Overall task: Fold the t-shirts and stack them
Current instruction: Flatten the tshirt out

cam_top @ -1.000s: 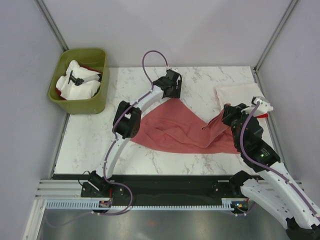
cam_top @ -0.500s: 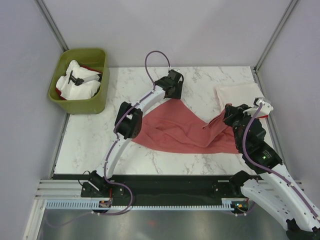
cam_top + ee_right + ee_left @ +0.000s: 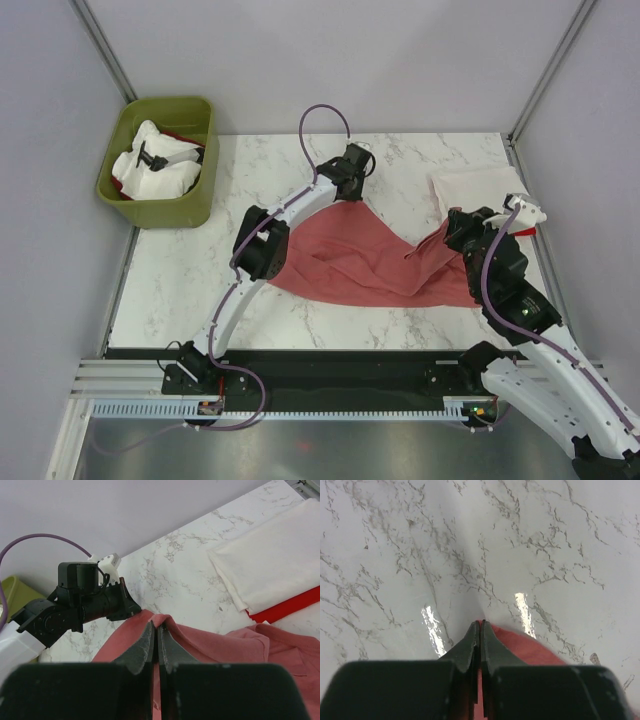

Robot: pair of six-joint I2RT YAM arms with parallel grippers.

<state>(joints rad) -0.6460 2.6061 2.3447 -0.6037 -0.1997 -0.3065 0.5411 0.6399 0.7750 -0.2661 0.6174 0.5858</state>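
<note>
The dusty salmon-red t-shirt (image 3: 350, 258) lies spread and rumpled across the middle of the marble table (image 3: 190, 280). My left gripper (image 3: 354, 197) is shut on its far corner; in the left wrist view the jaws (image 3: 481, 626) meet on the cloth edge (image 3: 532, 650). My right gripper (image 3: 448, 233) is shut on a raised fold of the same shirt (image 3: 230, 645) at its right end, fingertips (image 3: 158, 626) pinching the ridge. A folded cream-white t-shirt (image 3: 478, 186) lies at the back right, on top of a bright red one (image 3: 286, 608).
An olive-green bin (image 3: 190, 205) holding white cloth stands off the table's back left corner. Grey walls close in the back and both sides. The left arm (image 3: 262, 245) arches over the shirt's left part. The left gripper (image 3: 107, 605) also appears in the right wrist view.
My left gripper has shifted slightly right along the shirt's far edge and gone from open to shut on the cloth. The right gripper has held still with its fold.
</note>
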